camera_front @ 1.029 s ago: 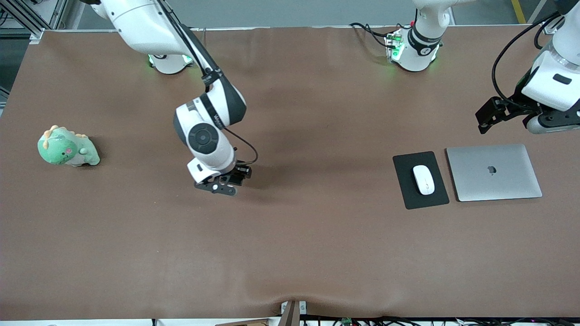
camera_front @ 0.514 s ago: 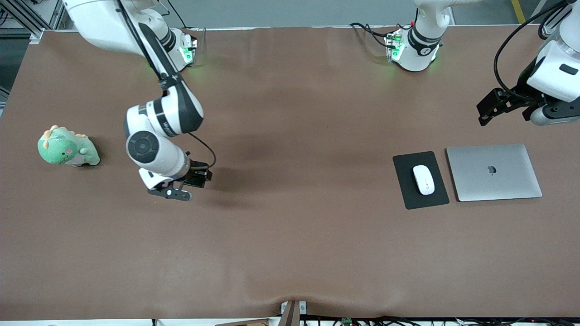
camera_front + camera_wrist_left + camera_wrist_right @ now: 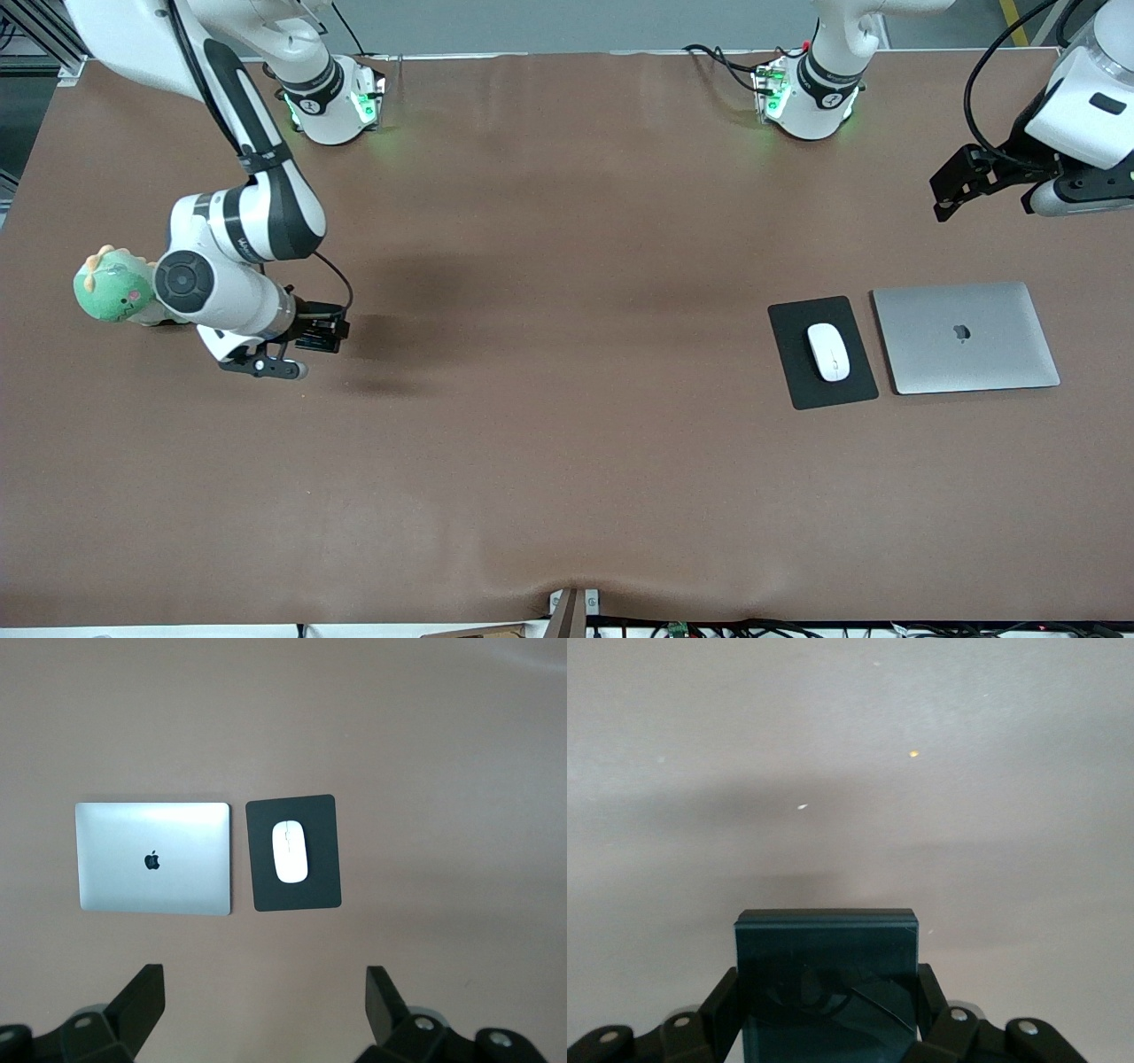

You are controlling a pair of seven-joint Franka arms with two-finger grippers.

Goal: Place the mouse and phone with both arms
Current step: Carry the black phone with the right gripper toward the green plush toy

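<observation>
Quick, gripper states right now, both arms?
Left gripper: open, empty, up over the table above the laptop.
Right gripper: shut on the phone, over the table beside the green toy.

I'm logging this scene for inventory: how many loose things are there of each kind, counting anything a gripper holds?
Mouse: 1
Phone: 1, held in the right gripper
Mouse pad: 1
Laptop: 1
Green plush toy: 1
Total: 5
</observation>
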